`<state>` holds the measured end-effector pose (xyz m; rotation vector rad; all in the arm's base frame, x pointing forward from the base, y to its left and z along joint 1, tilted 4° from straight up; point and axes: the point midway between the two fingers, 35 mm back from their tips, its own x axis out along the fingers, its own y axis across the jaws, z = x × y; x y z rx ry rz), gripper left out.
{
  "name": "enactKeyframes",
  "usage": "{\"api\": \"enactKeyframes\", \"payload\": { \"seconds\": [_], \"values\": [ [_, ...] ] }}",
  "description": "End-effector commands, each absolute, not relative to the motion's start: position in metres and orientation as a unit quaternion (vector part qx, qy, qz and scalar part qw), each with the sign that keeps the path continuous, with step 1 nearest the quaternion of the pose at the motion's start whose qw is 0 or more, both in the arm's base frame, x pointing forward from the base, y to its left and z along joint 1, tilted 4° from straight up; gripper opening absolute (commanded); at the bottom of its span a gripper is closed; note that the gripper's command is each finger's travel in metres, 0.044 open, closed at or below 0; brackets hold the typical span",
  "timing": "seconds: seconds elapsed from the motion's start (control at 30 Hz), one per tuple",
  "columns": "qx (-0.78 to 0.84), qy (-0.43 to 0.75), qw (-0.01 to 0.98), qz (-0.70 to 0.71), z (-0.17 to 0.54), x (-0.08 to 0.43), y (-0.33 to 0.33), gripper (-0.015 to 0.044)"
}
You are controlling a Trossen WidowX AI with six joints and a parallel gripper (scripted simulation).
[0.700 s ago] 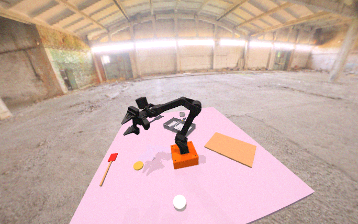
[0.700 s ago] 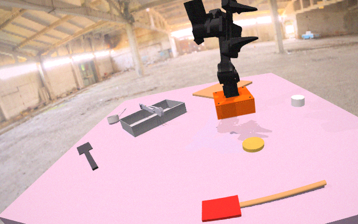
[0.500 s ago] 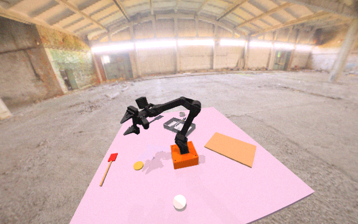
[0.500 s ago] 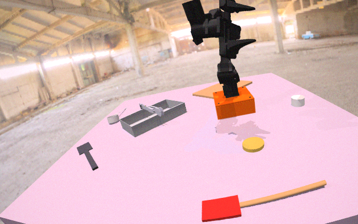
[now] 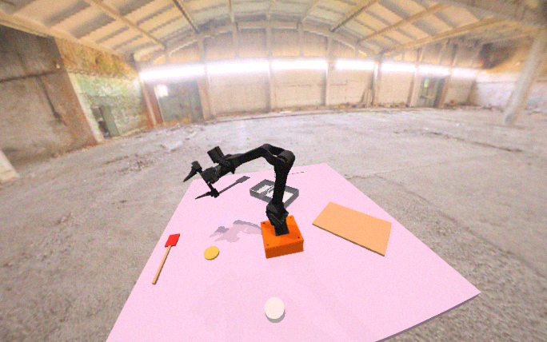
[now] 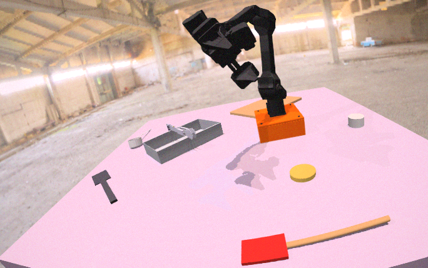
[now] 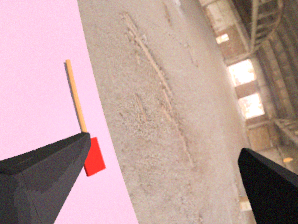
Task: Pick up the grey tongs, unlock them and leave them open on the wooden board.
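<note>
The grey tongs (image 6: pixel 183 130) lie across the roasting tin (image 6: pixel 176 152) (image 5: pixel 257 195), their arms close together, in the exterior view. The tin stands behind the arm in the top view. The wooden board (image 5: pixel 354 228) (image 6: pixel 247 109) lies flat on the other side of the robot's base and bears nothing. My gripper (image 5: pixel 190 189) (image 7: pixel 166 148) is wide open and empty, raised high above the table and away from the tongs. In the exterior view its fingers partly hide each other. The wrist view shows neither tongs, tin nor board.
A red-headed spatula (image 5: pixel 172 240) (image 6: pixel 264 249) (image 7: pixel 95 159) and a yellow disc (image 5: pixel 211 252) (image 6: pixel 303 173) lie on the table. A white cylinder (image 5: pixel 274 308) (image 6: pixel 355 120) stands beyond the base. A dark spatula (image 6: pixel 109 191) and a small pale pot (image 6: pixel 135 143) are near the tin.
</note>
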<state>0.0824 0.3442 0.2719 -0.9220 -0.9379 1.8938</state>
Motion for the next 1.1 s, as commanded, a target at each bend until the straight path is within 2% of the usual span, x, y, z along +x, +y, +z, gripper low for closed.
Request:
{"api": "enactKeyframes", "payload": {
  "seconds": [0.0,0.3,0.57,0.8,1.07],
  "values": [
    [-0.349,-0.145,0.536,0.755,0.249,0.158,0.342,0.044],
    [-0.259,0.162,0.686,0.661,0.207,0.255,0.303,0.044],
    [-0.113,0.409,0.774,0.47,0.166,0.328,0.238,0.044],
    [0.03,0.55,0.794,0.257,0.135,0.372,0.164,0.044],
    [0.196,0.634,0.748,-0.03,0.101,0.396,0.073,0.044]
  ]
}}
